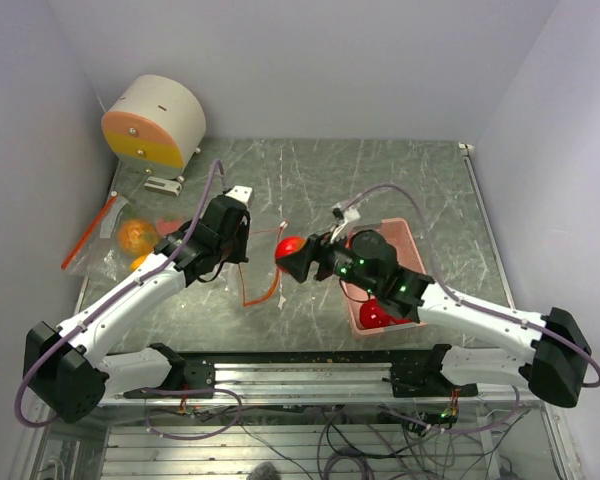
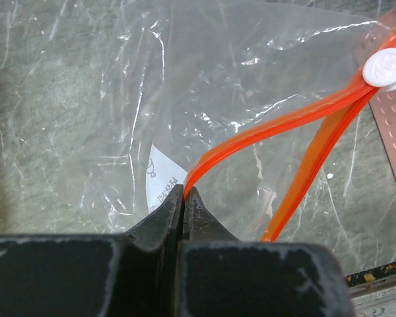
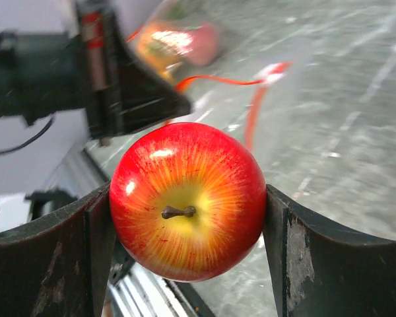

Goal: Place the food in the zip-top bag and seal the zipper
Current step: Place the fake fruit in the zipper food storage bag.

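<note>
Basket [image 1: 412, 243] holds one red apple [image 1: 375, 315]; bag [image 1: 110, 250] holds orange fruit [image 1: 135, 235].

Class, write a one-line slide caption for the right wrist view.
Right gripper clamps a red apple, stem toward the camera, with the bag's orange zipper blurred behind.

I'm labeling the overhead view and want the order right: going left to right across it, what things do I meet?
From the left: bumpy orange fruit → red apple → pink basket.
</note>
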`<state>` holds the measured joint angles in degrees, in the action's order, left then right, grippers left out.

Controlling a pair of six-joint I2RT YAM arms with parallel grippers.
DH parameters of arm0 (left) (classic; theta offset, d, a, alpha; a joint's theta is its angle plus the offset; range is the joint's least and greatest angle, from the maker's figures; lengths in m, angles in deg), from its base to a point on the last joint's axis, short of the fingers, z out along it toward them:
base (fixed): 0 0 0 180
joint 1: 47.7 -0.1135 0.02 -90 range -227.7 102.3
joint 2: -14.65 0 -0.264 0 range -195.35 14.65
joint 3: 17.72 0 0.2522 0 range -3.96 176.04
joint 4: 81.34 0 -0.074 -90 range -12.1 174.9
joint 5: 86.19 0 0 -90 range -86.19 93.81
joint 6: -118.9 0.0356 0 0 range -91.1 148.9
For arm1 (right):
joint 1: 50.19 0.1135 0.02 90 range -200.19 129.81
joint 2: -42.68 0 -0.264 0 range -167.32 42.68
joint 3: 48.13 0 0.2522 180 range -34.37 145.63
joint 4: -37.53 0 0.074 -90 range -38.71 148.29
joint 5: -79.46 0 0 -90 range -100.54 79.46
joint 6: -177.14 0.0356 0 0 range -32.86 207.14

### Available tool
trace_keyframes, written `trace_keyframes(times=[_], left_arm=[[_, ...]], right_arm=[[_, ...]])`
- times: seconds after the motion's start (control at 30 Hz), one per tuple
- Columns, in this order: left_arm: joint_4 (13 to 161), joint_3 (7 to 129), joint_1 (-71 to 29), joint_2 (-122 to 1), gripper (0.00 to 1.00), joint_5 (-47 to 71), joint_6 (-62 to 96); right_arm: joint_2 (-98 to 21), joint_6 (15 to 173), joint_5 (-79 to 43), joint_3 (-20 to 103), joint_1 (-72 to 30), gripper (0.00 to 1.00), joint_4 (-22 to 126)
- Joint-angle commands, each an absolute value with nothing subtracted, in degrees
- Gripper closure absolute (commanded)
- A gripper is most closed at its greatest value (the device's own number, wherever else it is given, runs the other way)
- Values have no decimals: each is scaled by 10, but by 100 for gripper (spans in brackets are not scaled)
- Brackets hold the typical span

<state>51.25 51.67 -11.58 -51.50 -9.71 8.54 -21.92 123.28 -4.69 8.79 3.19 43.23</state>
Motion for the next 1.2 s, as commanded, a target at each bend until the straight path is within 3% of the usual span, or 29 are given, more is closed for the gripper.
trace_keyframes(times=[0.0, 0.2, 0.43, 0.5, 0.57, 0.63, 0.67, 0.7, 1.0, 1.17], left_arm=[[528, 530, -113, -521, 93, -58, 81], [507, 553, -113, -514, 93, -32, 74], [473, 580, -113, -489, 93, 1, 68], [468, 582, -113, -478, 93, 9, 67], [468, 581, -113, -469, 93, 19, 63], [471, 576, -113, -462, 93, 28, 58], [474, 571, -113, -459, 93, 29, 56], [478, 567, -113, -457, 93, 29, 53], [516, 530, -113, -471, 93, 7, 43], [528, 523, -113, -482, 93, 3, 45]], right_arm=[[-272, 1185, -167, 64, 61, 59, 256], [-380, 1186, -174, 83, 64, 59, 153], [-439, 1184, 23, 93, 67, 59, 192], [-446, 1176, 73, 110, 68, 55, 230], [-451, 1172, 120, 126, 73, 46, 261], [-455, 1169, 156, 146, 78, 23, 294], [-457, 1166, 169, 157, 82, 5, 311], [-457, 1162, 183, 164, 87, 1, 327], [-329, 1144, 141, 120, 98, 0, 388], [-225, 1233, 268, 96, 88, 0, 593]])
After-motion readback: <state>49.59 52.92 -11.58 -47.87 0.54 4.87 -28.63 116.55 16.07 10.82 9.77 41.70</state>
